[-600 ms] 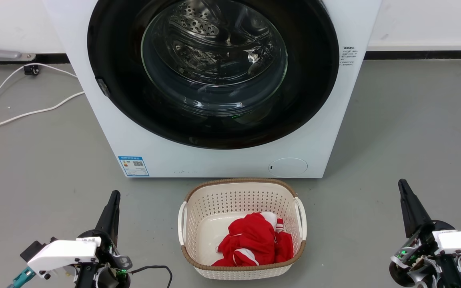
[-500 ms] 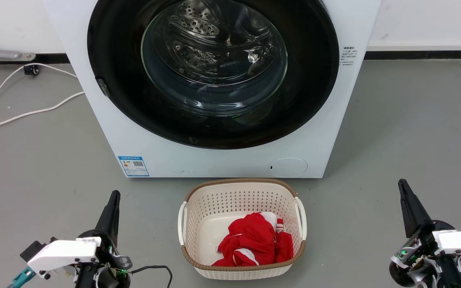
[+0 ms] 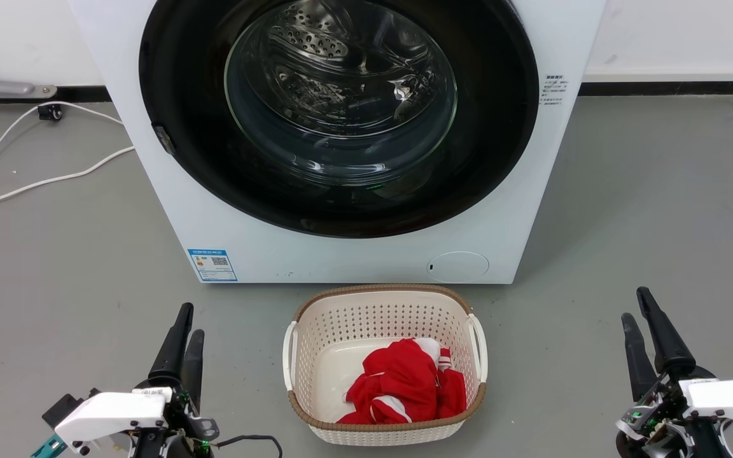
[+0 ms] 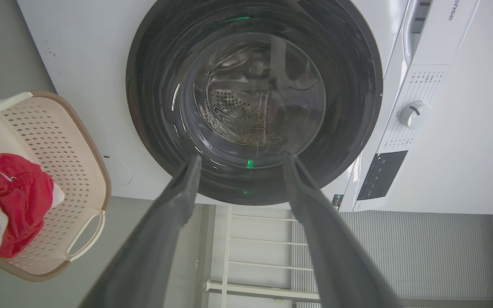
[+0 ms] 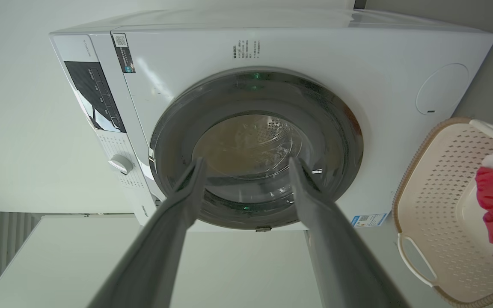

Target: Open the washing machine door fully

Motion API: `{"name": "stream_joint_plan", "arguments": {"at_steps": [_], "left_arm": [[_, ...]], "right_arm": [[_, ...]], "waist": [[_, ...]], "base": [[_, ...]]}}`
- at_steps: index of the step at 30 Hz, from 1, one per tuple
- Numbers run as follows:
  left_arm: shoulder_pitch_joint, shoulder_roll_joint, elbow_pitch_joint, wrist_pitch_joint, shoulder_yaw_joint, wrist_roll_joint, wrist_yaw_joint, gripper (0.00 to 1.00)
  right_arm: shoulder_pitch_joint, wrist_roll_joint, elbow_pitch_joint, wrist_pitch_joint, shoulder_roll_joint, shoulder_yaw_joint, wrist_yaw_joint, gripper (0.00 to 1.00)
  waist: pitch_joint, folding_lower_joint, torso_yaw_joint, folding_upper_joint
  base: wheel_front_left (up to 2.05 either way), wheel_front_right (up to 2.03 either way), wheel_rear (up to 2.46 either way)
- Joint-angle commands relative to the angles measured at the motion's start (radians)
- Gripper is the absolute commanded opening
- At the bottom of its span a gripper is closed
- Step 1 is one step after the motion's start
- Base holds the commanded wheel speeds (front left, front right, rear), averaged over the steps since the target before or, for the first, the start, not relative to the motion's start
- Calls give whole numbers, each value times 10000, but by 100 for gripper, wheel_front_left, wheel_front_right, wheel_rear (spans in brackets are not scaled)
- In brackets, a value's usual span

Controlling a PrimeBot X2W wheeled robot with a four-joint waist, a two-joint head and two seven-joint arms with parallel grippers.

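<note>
While the washing machine door (image 3: pixel 487 127) sits shut, flush in the front of the washing machine (image 3: pixel 354 261) by the floor's far edge, the reach has not begun: left gripper (image 3: pixel 187 337) and right gripper (image 3: pixel 639 321) hang low, well apart from it, both empty with fingers spread wide. Next, I judge, one must rise to the door's rim, perhaps to the small grey tab (image 3: pixel 163 138) at its left edge, which is too small to tell for certain, and pull.

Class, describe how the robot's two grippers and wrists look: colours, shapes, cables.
The left gripper and right gripper each have two long, tapering dark fingers above a white wrist housing with green lights. A black cable loops from the left wrist.
</note>
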Motion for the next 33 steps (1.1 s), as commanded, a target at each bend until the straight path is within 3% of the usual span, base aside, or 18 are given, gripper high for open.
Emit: {"name": "stream_joint_plan", "arguments": {"at_steps": [1,12,26,33], "left_arm": [[-151,30,-279,-134,-93,92,-19,100],[-170,108,-877,-688,-165,1449,-25,100],[-47,65,-1489,-1247,-264,4533,-32,100],[55,47,-1604,-1501,-231,6142,-35,100]], "right_arm": [[-76,-137,-288,-131,-19,57,2,100],[119,-1748,-863,-641,-17,296,2,100],[279,-6158,-1852,-1209,-13,433,2,100],[475,-7799,-2000,-1456,-12,556,2,100]], "waist": [[-6,0,-1,0],[-46,0,-5,0],[-93,0,42,0],[-137,0,56,0]], "base": [[0,0,0],[0,0,0],[0,0,0],[0,0,0]]}}
